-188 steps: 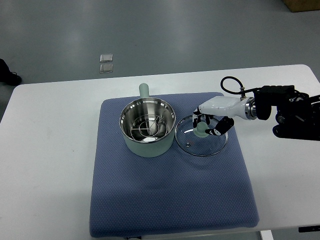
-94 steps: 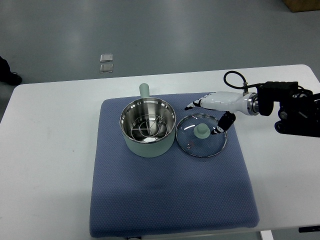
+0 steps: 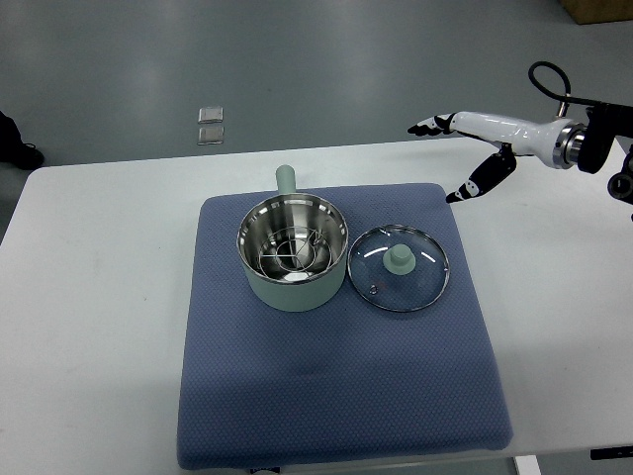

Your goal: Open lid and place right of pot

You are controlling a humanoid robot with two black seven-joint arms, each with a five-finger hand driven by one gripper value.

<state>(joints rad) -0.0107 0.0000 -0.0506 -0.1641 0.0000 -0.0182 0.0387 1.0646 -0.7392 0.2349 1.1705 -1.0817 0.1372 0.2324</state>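
Observation:
A pale green pot with a steel inside and a wire rack in it stands uncovered on the blue mat. Its stub handle points away from me. The glass lid with a green knob lies flat on the mat just right of the pot, almost touching its rim. My right hand is raised up and to the right of the lid, above the mat's far right corner, fingers spread and holding nothing. The left arm does not show.
The mat covers the middle of a white table. Two small clear squares lie on the grey floor beyond the table's far edge. A dark object shows at the left edge.
My right hand let go of the lid's knob, opened, and pulled away up and to the right. The lid stays flat on the mat beside the pot.

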